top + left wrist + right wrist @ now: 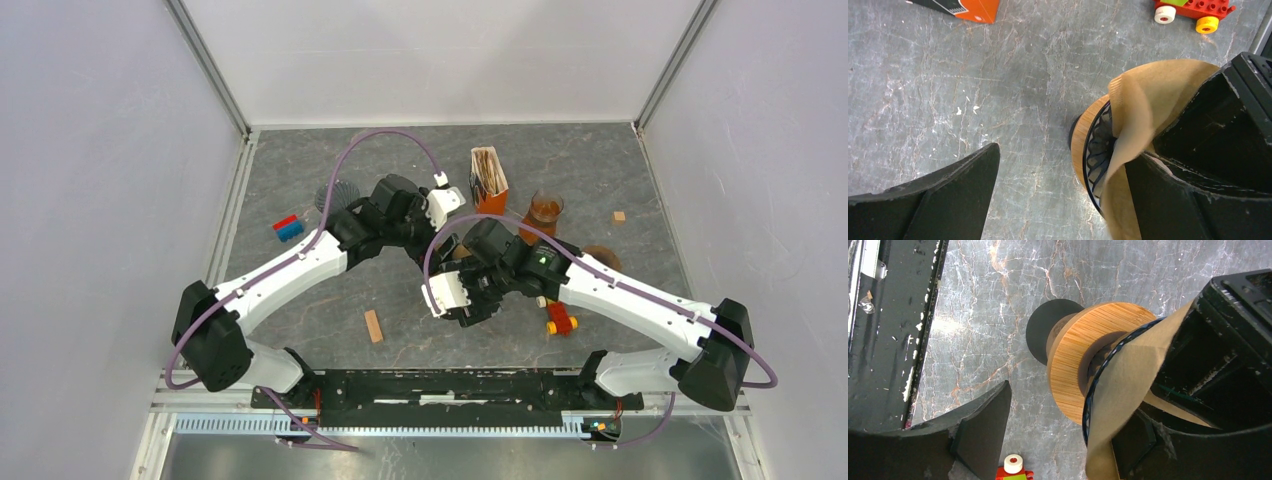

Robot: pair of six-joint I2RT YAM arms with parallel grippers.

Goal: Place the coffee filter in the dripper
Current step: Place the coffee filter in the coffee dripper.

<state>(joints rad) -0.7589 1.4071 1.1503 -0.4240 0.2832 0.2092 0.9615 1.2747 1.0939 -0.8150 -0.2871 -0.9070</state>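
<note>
The left arm (290,270) and right arm (620,295) share 1 build: glossy white link shells between chunky black joint housings, bulkiest at the shoulders. A thin purple cable (385,132) loops loosely along each. Each wrist carries a white boxy block (447,293), and a small green light (545,258) glows on the right forearm. Each arm ends in 2 matt black, wedge-shaped fingers (943,200), scuffed and flecked with what may be pale dust. Both bases are bolted to a black rail (450,385)
</note>
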